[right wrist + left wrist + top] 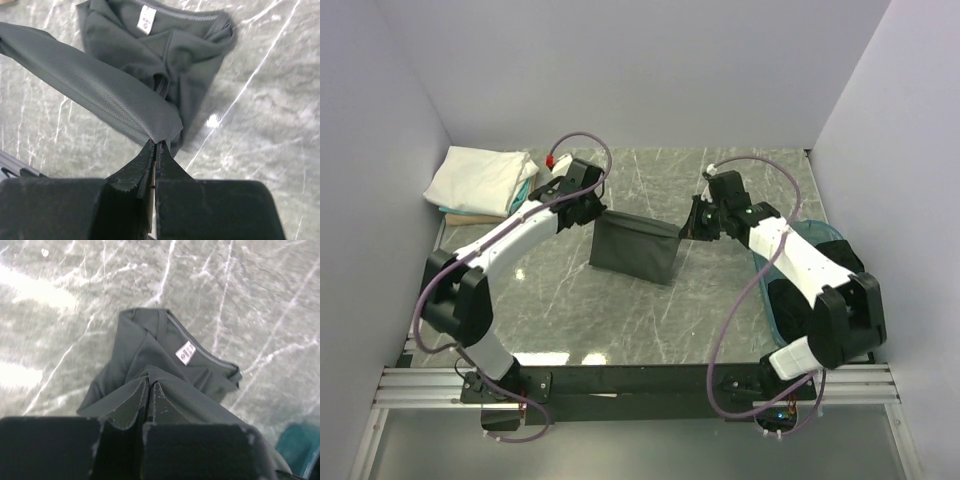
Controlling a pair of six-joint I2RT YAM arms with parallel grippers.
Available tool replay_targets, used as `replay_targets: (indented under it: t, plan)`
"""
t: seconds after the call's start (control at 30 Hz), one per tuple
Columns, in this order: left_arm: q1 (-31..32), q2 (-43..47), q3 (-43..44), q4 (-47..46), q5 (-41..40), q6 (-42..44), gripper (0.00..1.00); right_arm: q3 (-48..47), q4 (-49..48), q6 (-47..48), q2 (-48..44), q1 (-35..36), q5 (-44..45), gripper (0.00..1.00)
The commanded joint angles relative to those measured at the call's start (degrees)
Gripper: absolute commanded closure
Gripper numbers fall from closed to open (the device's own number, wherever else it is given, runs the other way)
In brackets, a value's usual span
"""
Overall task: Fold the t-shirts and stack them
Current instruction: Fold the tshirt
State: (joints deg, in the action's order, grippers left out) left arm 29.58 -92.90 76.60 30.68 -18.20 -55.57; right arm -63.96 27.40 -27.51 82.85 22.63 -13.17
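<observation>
The dark charcoal-grey t-shirt [635, 247] hangs between my two grippers above the middle of the table, its lower part resting on the surface. My left gripper [592, 208] is shut on its upper left edge [150, 382]. My right gripper [692, 226] is shut on its upper right edge [159, 137]. The white neck label shows in the left wrist view [185, 352] and in the right wrist view [146, 19]. A folded white t-shirt [477, 178] lies on a teal one [527, 186] at the far left corner.
A teal plastic bin [790, 270] stands at the right, partly under my right arm, with dark cloth inside; its corner shows in the left wrist view [300, 445]. A tan item [470, 217] lies beneath the stack. Grey walls enclose the marbled table [650, 320].
</observation>
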Motion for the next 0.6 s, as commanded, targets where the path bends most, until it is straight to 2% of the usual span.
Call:
replay_targets:
  t: [0.0,0.27,0.33,0.37,0.4,0.43,0.47,0.5,0.53,0.57]
  plan:
    - [-3.1,-3.7,4.9,0.2,-3.1,4.1,0.99,-4.3,1.3,2.9,4.8,-2.4,0.6,1.00]
    - [-5.9,-13.9,10.5,-0.7,0.5,6.4,0.99,-10.1,0.6,2.8,15.8,-4.9,-0.4,1.00]
    - [-6.3,-15.4,11.6,-1.2,1.8,7.4,0.93,-12.1,0.6,3.6,19.0,-5.4,-0.6,1.00]
    - [-6.5,-16.5,12.2,-1.3,2.3,7.8,0.86,-13.9,1.0,3.9,20.1,-5.5,-1.0,1.00]
    - [-6.5,-17.0,12.4,-1.3,2.6,8.4,0.82,-15.0,1.4,4.0,22.3,-5.5,-0.7,0.90]
    - [-6.6,-17.4,13.0,-1.2,2.9,8.5,0.77,-15.9,1.6,4.2,23.1,-5.7,-0.3,0.75]
    - [-6.7,-17.7,13.3,-1.2,3.2,8.7,0.62,-16.5,1.9,4.6,23.7,-5.6,0.9,0.59]
    - [-6.8,-17.8,13.6,-1.1,3.3,9.0,0.51,-18.2,2.4,4.4,24.3,-5.7,1.7,0.35]
    - [-6.8,-17.7,13.6,-1.1,3.6,9.2,0.39,-18.9,2.8,4.3,24.3,-5.8,2.4,0.30]
    - [-6.8,-16.9,13.6,-1.1,4.1,9.3,0.15,-19.2,3.0,4.3,23.8,-5.7,2.7,0.27]
